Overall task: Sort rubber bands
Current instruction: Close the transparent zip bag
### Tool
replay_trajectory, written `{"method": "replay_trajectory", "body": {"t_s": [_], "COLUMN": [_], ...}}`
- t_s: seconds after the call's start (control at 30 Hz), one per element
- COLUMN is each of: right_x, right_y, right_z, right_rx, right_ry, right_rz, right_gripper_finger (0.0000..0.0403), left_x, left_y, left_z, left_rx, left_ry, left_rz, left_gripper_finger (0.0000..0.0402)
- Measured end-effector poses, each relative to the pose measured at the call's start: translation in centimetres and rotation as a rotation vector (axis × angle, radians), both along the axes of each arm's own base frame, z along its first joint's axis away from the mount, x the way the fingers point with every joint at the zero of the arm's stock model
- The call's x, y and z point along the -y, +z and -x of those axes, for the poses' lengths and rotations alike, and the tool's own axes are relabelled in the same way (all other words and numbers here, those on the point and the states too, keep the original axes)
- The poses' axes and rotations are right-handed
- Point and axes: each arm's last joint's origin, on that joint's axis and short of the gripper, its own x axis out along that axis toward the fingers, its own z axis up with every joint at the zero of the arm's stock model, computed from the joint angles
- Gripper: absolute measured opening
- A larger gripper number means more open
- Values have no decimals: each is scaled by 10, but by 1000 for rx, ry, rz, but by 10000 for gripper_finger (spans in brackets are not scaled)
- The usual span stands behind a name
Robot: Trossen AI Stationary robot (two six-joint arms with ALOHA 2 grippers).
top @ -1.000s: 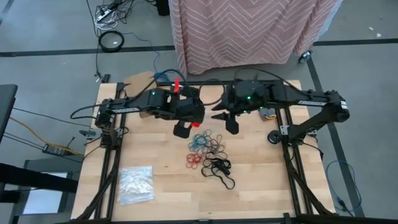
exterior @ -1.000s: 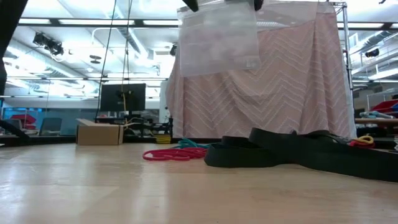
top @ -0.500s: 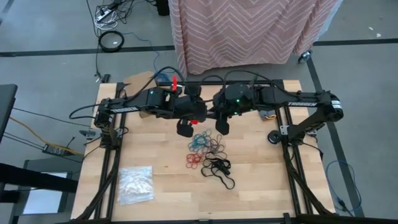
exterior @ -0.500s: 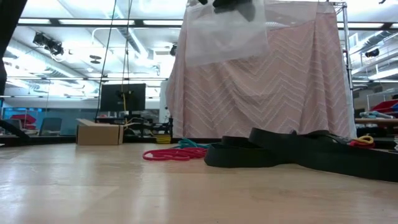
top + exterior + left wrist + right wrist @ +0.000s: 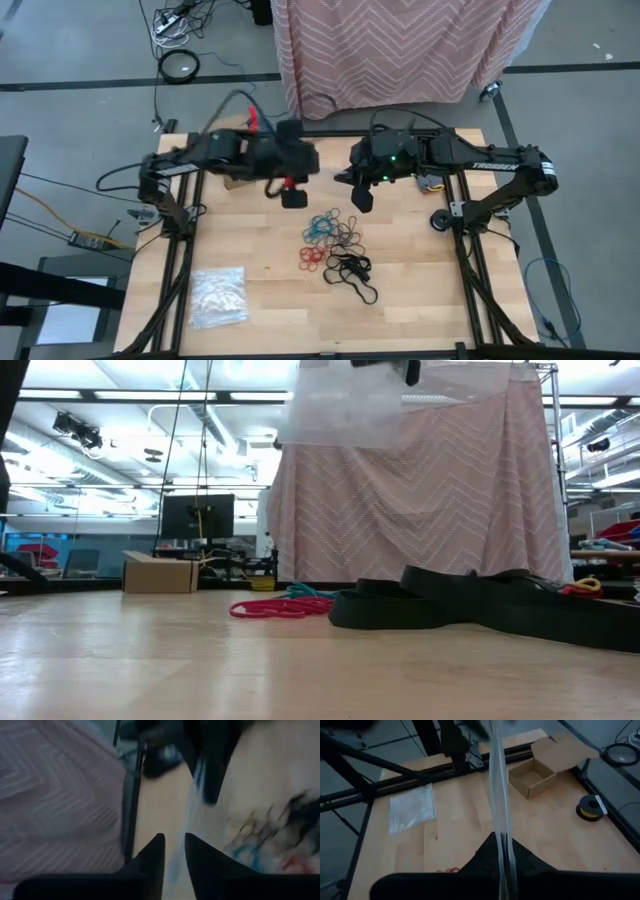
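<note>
The rubber bands (image 5: 335, 245) lie in a loose pile mid-table: blue ones (image 5: 322, 225), red ones (image 5: 310, 258) and larger black ones (image 5: 352, 272). The low view shows the red bands (image 5: 275, 608) and black bands (image 5: 400, 610) resting flat on the wood. A clear plastic bag (image 5: 340, 405) hangs high above them, with my right gripper (image 5: 360, 195) shut on it. My left gripper (image 5: 293, 195) is open beside it. In the left wrist view the bag's blurred edge (image 5: 192, 805) runs between its parted fingers (image 5: 150, 857). My right gripper pinches the bag's upper edge (image 5: 500, 837) between its two fingers, near one top corner (image 5: 385, 380). The fingers come from the table's right, slanting down. The bag hangs below them, clear of the table. My left gripper may or may not touch the bag; I cannot tell.
A second clear bag (image 5: 218, 297) lies flat near the table's near left corner. An open cardboard box (image 5: 540, 770) stands at the far left, with a tape roll (image 5: 590, 807) on the table near it. A pink patterned cloth (image 5: 430, 490) hangs behind the table.
My right gripper has shut on the bag. My left gripper has opened and risen while rolling. The bag, first hanging square from the left gripper, now hangs from the right one with its free side swung up.
</note>
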Motion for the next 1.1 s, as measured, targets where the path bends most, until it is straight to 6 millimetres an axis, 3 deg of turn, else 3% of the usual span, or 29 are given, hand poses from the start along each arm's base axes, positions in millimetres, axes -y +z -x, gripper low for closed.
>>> {"method": "replay_trajectory", "body": {"t_s": [0.13, 0.33, 0.43, 0.63, 1.1], "right_x": [0, -2, -2, -3, -3], "right_y": [2, 16, 24, 37, 37], "right_z": [-1, 6, 12, 23, 24], "right_rx": [25, 113, 165, 229, 231], "right_ry": [11, 14, 15, 22, 24], "right_rz": [-5, 0, 5, 19, 23], "right_gripper_finger": [0, 0, 0, 0, 0], "left_x": [-6, -16, -19, -32, -41], "left_y": [18, 23, 27, 31, 33], "left_z": [17, 47, 51, 55, 43], "left_rx": [105, 59, 101, 139, 196], "left_ry": [-30, 14, -14, -15, -144], "left_rz": [74, 146, 185, 194, 249], "left_gripper_finger": [128, 158, 163, 163, 163]}}
